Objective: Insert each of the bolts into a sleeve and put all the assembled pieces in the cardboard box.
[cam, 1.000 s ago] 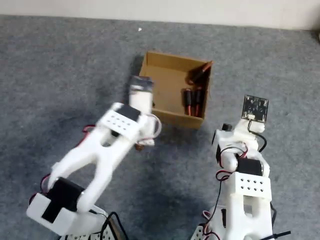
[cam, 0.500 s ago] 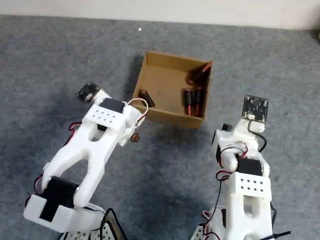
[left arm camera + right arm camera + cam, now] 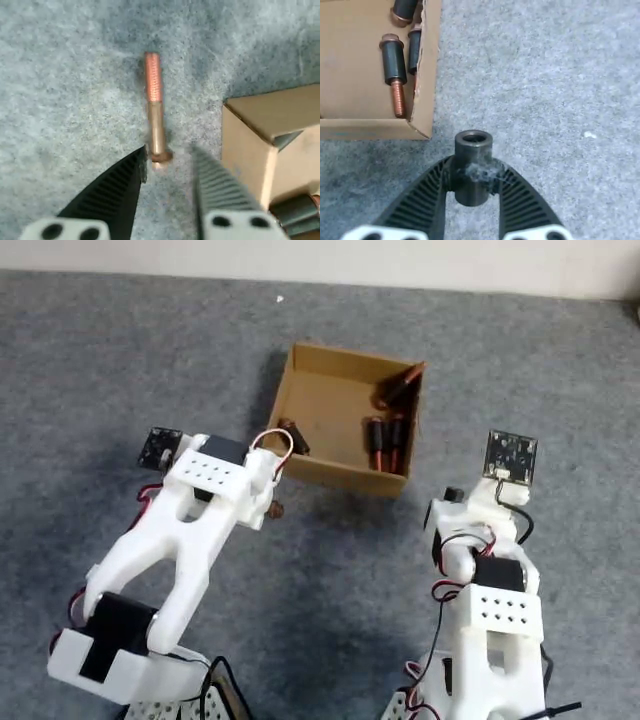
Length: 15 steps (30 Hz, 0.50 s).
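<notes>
Sleeve [image 3: 473,145] clamped upright in the right gripper [image 3: 473,169] waits while the left gripper [image 3: 169,152], turned round beside the cardboard box [image 3: 335,475] where another assembled piece [image 3: 291,436] lies, hovers fingers spread over the loose bolt [image 3: 156,115] beside it, likely the next pairing.

Left pincer [image 3: 168,152] turned round by loose bolt [image 3: 155,110] beside cardboard box.

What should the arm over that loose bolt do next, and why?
Probably the left gripper should drop a little and close on the bolt: its jaws stand open astride the bolt's head, while the right gripper holds an empty sleeve.
</notes>
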Tool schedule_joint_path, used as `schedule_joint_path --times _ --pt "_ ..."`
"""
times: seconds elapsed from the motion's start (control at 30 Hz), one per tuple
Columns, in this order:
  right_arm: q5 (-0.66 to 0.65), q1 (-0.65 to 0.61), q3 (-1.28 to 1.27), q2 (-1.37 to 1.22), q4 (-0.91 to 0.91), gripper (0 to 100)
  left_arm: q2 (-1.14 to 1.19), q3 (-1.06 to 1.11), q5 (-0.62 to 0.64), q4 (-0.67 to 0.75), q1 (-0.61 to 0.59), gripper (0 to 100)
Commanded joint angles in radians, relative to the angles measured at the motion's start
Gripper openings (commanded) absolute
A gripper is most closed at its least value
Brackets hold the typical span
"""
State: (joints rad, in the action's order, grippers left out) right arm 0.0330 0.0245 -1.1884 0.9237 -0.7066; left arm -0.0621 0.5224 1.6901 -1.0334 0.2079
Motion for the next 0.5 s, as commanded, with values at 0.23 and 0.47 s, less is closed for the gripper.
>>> schedule_joint_path --times 0.23,0.47 --pt "0.002 0.012 0.005 0.035 0.030 0.5 -0.028 -0.054 -0.012 0.014 -0.015 33" --pt "0.002 0.015 0.005 0.035 0.030 0.5 -0.197 -0.036 -0.534 -0.149 -0.015 33"
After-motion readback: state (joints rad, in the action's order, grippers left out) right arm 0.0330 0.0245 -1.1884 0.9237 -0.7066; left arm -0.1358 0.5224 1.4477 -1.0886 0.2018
